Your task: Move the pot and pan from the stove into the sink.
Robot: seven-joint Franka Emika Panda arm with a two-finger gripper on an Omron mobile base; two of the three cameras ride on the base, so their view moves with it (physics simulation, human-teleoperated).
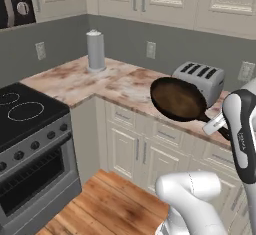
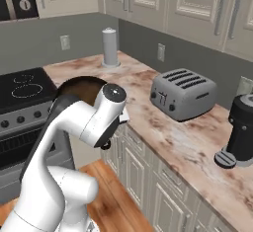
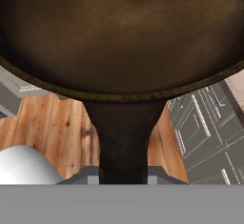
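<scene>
The pink-veined marble counter (image 1: pixel 100 81) runs along the wall, with open air over the wooden floor (image 1: pixel 112 201) in front of it for the carry. The black glass stove (image 1: pixel 22 111) shows bare rings. The shallow brown-lined frying pan (image 1: pixel 177 99) hangs tilted at the counter edge, near the grey toaster (image 1: pixel 200 79), its long handle clamped in the closed jaws. Level it and stay clear of the toaster.

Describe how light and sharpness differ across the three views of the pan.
Left base view: shallow brown frying pan evenly lit, soft-edged. Right base view: white arm hides most of it, faint sheen on marbled counter. Hand view: pan looms dark, its handle in the shut tool.
</scene>
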